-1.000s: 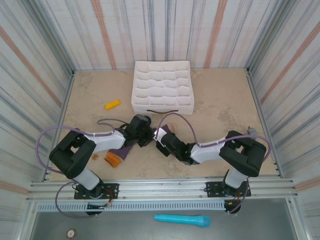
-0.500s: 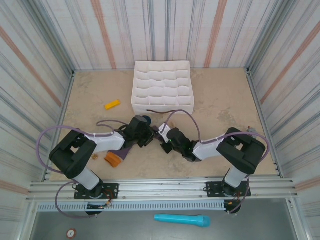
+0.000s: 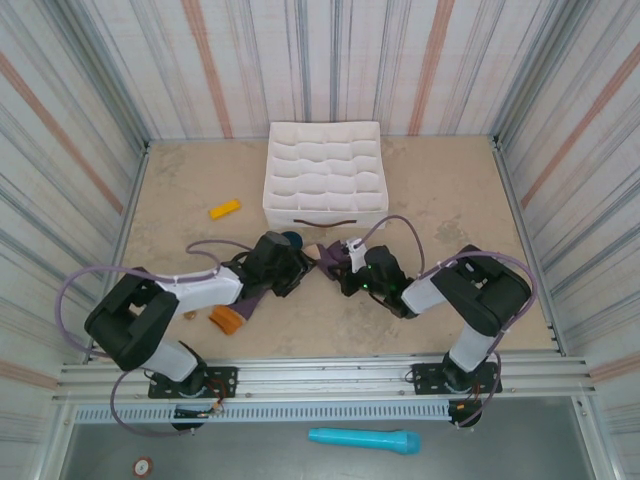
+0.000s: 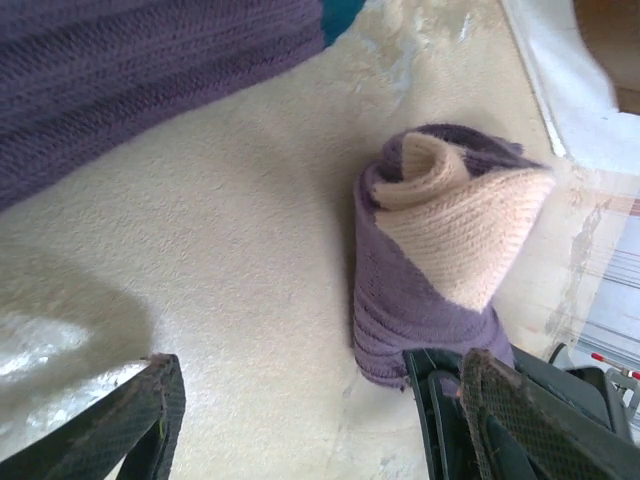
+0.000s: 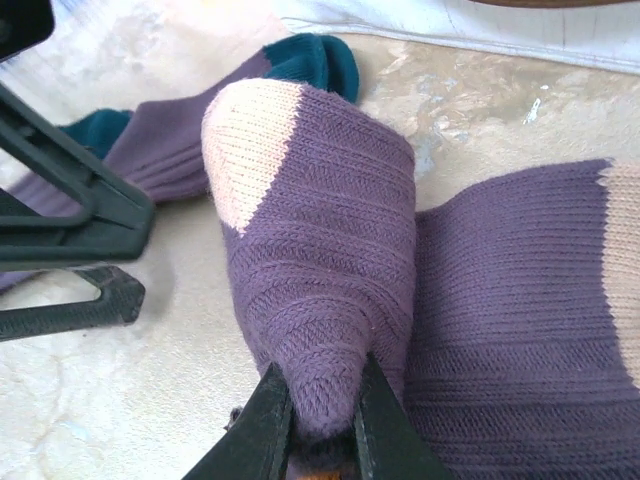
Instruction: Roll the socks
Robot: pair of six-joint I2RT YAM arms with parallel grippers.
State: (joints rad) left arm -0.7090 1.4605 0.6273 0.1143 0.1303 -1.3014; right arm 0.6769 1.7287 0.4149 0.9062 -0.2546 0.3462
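1. Purple knit is pinched in the right pincer (image 5: 320, 385), whose fingers are pressed together on the near fold of the roll (image 5: 320, 230). That grip probably stops the wound part springing loose.
2. Just ahead of that pincer the roll stands up off the table (image 5: 110, 425), with a cream patch on top. The unrolled length of the socks (image 5: 520, 290) lies flat to the pincer's right.
3. Opposite, the left pincer (image 4: 320, 360) is spread wide and holds nothing. The roll sits just ahead and right of its gap, so it looks free to take a fresh hold.
4. Beyond the left pincer, up and left, flat purple fabric stretches away to a teal toe (image 4: 340, 15). The rolling seems only part done.
5. Farthest out, past both pincers, is a white tray (image 3: 325, 175) of compartments, probably where the finished roll goes.
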